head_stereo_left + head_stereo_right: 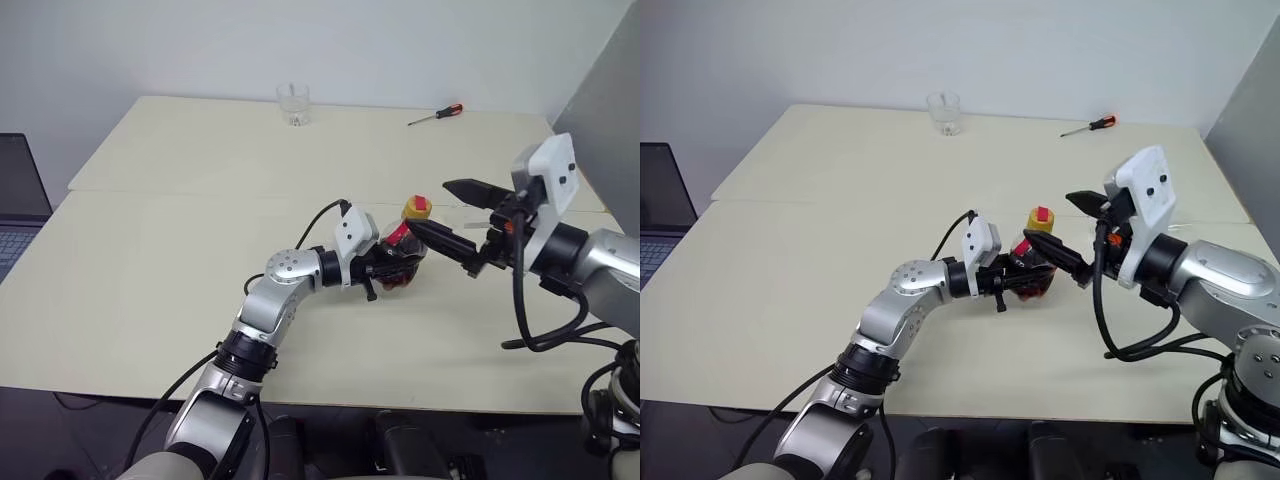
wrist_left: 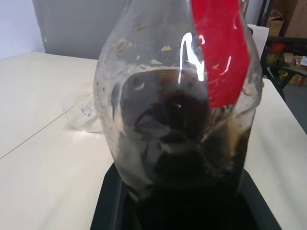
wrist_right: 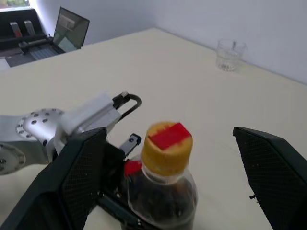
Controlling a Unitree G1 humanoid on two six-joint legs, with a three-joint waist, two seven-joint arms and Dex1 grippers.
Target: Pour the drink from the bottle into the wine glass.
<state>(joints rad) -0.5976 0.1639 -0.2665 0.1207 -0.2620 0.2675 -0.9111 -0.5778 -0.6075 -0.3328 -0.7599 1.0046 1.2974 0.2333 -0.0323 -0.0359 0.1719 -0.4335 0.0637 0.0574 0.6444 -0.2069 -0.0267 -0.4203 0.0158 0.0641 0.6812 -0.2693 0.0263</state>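
Pale cream table (image 1: 180, 260) fills the scene, set against a plain white wall, with a seam running across its top.

Left arm reaches forward with the elbow bent, and its forearm turns toward the robot's right, so the left gripper (image 1: 392, 262) points level and sideways. Its fingers are clamped on the lower body of the bottle (image 1: 405, 250), which stands upright between them near the middle of the table. The left wrist view shows the drink (image 2: 177, 124), dark brown, filling the lower part of the bottle, with the red label (image 2: 218, 52) above it.

Right arm comes in from the robot's right with the wrist raised. The right gripper (image 1: 458, 217) points level toward the bottle, its fingers spread wide and holding nothing. One finger (image 3: 273, 167) lies on each side of the yellow cap (image 3: 167, 146), clear of it; the cap sits just ahead of the fingertips and remains on the bottle.

Beyond the fingers, at the table's far edge, stand a clear tumbler (image 1: 294, 104) and a screwdriver (image 1: 436, 114), well apart from both grippers.
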